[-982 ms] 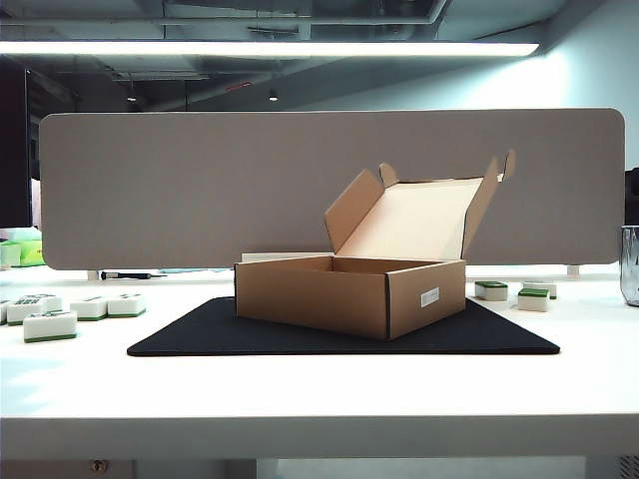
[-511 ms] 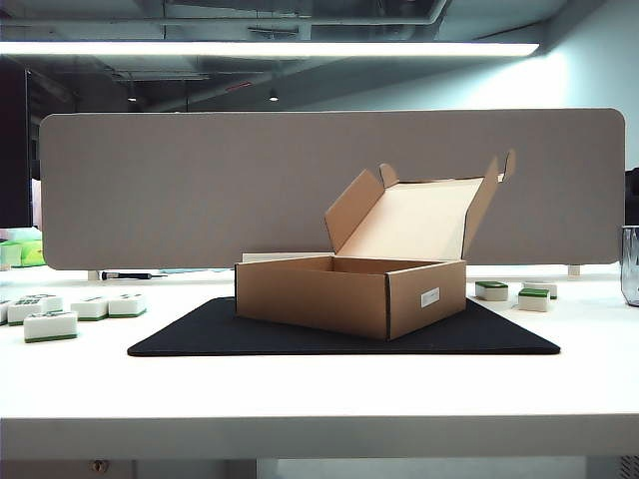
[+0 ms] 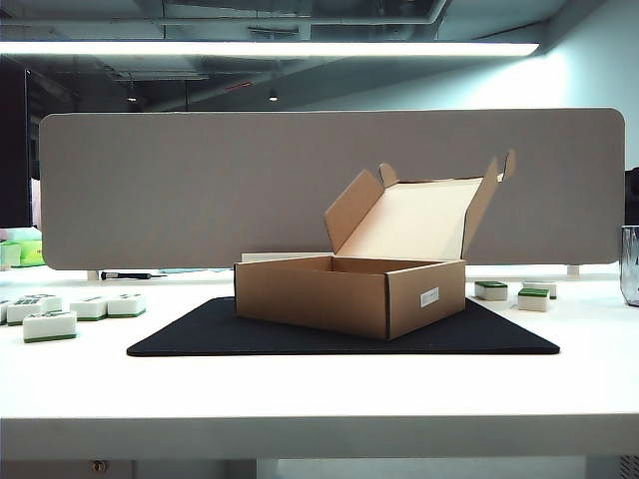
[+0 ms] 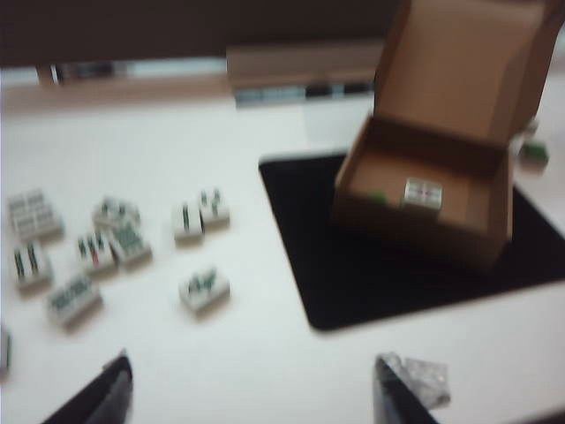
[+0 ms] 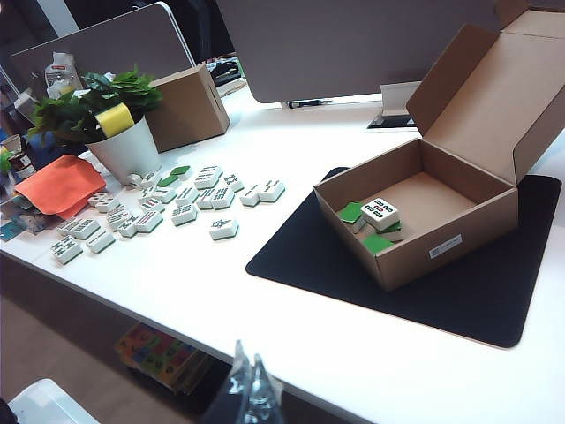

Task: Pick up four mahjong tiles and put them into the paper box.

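Mahjong tiles [image 5: 374, 223]: you'll see four piled in the box's near corner, one face up, green backs showing.
Paper box [image 3: 349, 294]: lid open, sitting on the black mat [image 3: 250, 334] mid-table [image 3: 300, 389].
Loose tiles [image 4: 115, 243]: scattered on the table left of the mat.
Left end effector [image 4: 252, 389]: spread wide, empty, above the near table edge.
Right end effector [image 5: 247, 389]: fingers together, holding nothing, at your near edge.

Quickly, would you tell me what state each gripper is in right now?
Left gripper: open, empty, above the table short of the mat.
Right gripper: shut, empty, off the table's edge.
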Controlling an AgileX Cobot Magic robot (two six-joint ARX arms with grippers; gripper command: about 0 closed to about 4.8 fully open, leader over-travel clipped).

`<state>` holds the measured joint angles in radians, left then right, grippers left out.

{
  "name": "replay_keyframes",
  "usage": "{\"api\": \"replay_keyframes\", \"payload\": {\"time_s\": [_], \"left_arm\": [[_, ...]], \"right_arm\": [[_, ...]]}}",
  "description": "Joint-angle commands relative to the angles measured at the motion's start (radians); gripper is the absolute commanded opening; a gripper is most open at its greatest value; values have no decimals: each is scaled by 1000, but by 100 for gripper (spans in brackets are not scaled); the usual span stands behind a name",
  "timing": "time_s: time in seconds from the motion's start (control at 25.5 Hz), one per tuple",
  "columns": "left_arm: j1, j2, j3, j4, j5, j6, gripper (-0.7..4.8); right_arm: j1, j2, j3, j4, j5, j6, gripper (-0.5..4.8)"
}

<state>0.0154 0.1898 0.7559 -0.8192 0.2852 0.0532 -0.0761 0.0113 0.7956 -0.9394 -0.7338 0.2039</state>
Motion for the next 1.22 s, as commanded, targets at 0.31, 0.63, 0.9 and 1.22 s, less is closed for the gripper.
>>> {"api": "replay_keyframes", "payload": {"time_s": [0.31,0.63,0.9,1.22], "left_arm": [[17,-79,-358,401,6,-54,341],[16,-188,-581,592,-13,-53,341],[15,-188,-681,640,-176,-43,341],[15,-188,-750,639,-220,-30,341]], "right_arm": [[0,-11,3,16,-1,-2,-1],[0,-11,5,16,-2,-2,-1],[0,-11,4,16,-1,-3,-1],[0,-11,5,16,-1,-2,-1]]}}
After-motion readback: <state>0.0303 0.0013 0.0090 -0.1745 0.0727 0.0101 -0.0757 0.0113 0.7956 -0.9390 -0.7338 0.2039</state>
